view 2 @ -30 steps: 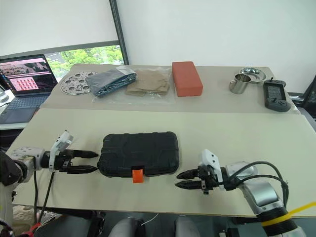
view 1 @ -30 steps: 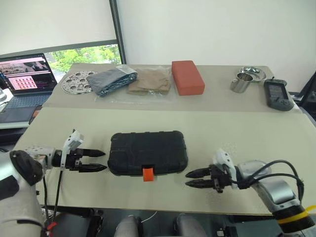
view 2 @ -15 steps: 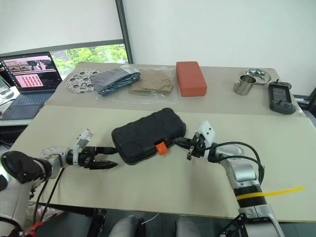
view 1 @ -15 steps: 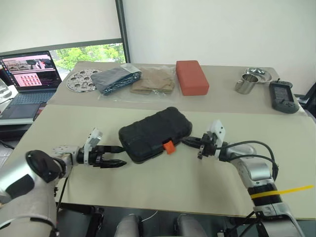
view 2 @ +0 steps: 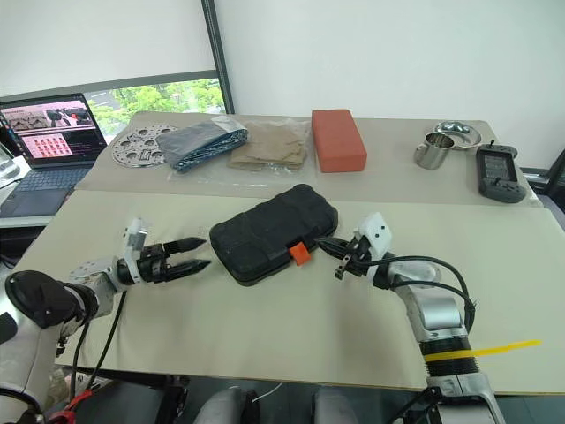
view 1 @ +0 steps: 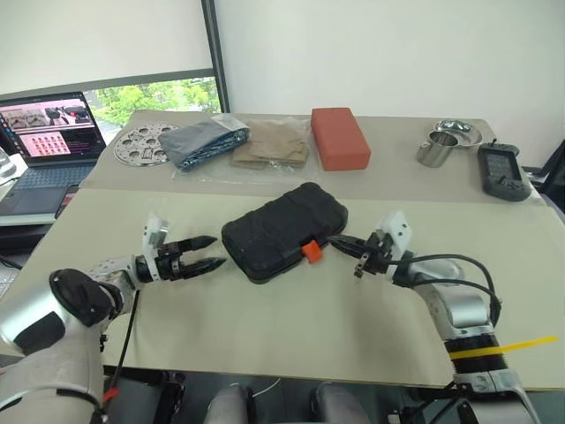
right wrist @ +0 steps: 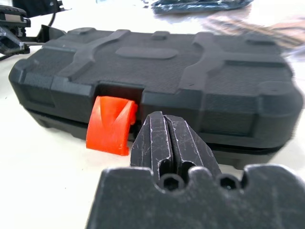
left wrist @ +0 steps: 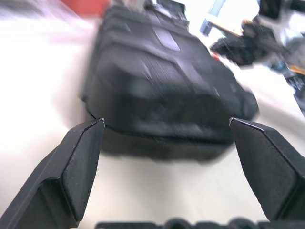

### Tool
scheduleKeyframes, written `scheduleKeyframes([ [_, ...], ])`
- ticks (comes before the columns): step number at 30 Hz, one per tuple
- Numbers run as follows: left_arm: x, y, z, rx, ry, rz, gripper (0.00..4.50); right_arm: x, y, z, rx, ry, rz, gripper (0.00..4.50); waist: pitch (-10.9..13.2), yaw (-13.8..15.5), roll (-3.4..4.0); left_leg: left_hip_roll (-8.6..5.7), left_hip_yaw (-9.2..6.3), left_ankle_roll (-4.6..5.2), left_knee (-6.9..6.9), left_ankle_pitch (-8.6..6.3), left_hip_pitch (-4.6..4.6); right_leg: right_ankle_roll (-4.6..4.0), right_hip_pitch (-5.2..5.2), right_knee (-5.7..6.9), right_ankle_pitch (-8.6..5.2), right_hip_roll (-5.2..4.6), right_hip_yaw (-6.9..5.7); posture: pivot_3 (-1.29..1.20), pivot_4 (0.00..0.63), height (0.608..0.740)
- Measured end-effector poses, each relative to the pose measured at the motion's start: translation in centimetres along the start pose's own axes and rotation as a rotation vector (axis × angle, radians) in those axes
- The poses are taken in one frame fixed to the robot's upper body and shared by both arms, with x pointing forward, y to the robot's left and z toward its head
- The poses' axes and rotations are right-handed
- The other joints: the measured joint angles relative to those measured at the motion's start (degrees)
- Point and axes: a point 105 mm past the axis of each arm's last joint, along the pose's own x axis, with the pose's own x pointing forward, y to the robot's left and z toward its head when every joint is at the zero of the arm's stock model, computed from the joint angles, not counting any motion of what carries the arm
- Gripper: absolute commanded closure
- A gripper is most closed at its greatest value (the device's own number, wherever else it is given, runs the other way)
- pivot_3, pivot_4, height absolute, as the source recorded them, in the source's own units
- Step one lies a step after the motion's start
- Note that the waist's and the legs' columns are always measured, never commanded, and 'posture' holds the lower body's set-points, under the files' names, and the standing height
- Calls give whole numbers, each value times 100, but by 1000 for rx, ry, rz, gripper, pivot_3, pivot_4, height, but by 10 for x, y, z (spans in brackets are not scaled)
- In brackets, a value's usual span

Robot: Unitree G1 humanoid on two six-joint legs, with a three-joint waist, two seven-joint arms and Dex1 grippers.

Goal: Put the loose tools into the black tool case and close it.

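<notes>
The black tool case (view 1: 284,231), lid down, now lies slewed diagonally mid-tabletop (view 1: 291,318), no longer square as 1 second earlier. The right gripper (view 1: 342,245), jaws pressed shut on nothing, has closed in beside the orange latch (view 1: 310,252); the left gripper (view 1: 205,251) is moving, jaws wide, empty.

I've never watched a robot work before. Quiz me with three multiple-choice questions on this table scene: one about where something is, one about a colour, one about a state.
1. Where does the red-orange block lie?
A. on the far table
B. on the case
C. in a gripper

2. What colour is the latch on the black tool case?
A. blue
B. orange
C. white

3. How do the grippers stand?
A. both open
B. both shut
C. left open, right shut

Answers: 1 A, it sits beside the folded cloths; 2 B, bright orange on the front edge; 3 C, the left gripper has spread fingers, the right gripper has its fingers pressed together.
</notes>
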Motion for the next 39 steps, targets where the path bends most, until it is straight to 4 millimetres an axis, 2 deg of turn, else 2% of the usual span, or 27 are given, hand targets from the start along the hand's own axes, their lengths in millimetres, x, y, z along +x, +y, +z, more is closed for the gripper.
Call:
scheduleKeyframes([
  [4, 0, 4, 10, 17, -67, 29, 0, -7, 6, -3, -7, 33, 5, 4473, 2, -1, -3, 0, -4, 0, 1, 0, -2, 0, -1, -1, 0, 1, -3, 0, 150, 740],
  [6, 9, 8, 34, 52, -141, 27, 0, -7, 10, 0, -1, 32, 11, 4473, 3, 1, -5, 0, -10, -9, 2, 6, -5, 0, -1, -1, 0, 3, -6, 0, 150, 740],
  [9, 33, 6, 68, 123, -210, -24, 0, -5, 19, 2, 1, 33, 23, 4473, 2, 20, -4, -6, -16, -11, 3, 7, -3, 1, 8, -3, 0, 2, -6, 0, 150, 740],
  [11, 58, 1, 79, 142, -248, -61, 0, -1, 27, -1, 13, 49, 38, 4473, 1, 33, -3, -11, -23, -12, 5, 7, -6, 1, 11, -6, -1, 1, -6, 0, 150, 740],
  [14, 89, -7, 73, 149, -260, -74, 0, 1, 34, -6, 25, 72, 40, 4473, 1, 9, -3, -12, -38, -13, 4, 8, -14, 1, 5, -9, -1, 2, -5, 0, 150, 740],
  [17, 106, -12, 66, 137, -263, -76, 0, 0, 32, -9, 41, 86, 14, 4473, 2, -27, -4, -12, -63, -14, 2, 9, -13, 1, 2, -6, -1, 9, -5, 0, 150, 740],
  [19, 115, -9, 65, 149, -271, -8, 0, -1, 29, -8, 41, 75, -19, 4473, 3, -43, -5, -11, -82, -19, -1, 12, -11, 1, 3, -4, -1, 16, -6, 0, 150, 740],
  [23, 124, -1, 69, 180, -309, 119, 0, 1, 27, -4, 43, 53, -55, 4473, 3, -30, -7, -13, -101, -27, 0, 18, -13, 1, 4, -1, -1, 21, -6, 0, 150, 740],
  [27, 132, 5, 92, 249, -397, 246, 0, 2, 26, -3, 44, 49, -71, 4473, 4, 15, -7, -23, -104, -29, 4, 19, -19, 1, 7, -4, 0, 18, -5, 0, 150, 740],
  [31, 126, 10, 107, 378, -447, 375, 0, 2, 24, -4, 37, 53, -80, 4473, 4, 11, -7, -23, -106, -29, 1, 19, -19, 1, 7, -5, 0, 19, -5, 0, 150, 740],
  [34, 123, 9, 110, 455, -447, 408, 0, 2, 23, -3, 29, 53, -81, 4473, 3, 15, -7, -23, -103, -31, 1, 20, -19, 1, 7, -4, 0, 20, -7, 0, 150, 740],
  [39, 119, -1, 111, 718, -386, 397, 0, 4, 21, 2, 14, 41, -80, 4473, 3, 17, -7, -24, -100, -38, 1, 24, -19, 1, 8, -4, 0, 20, -7, 0, 150, 740],
])
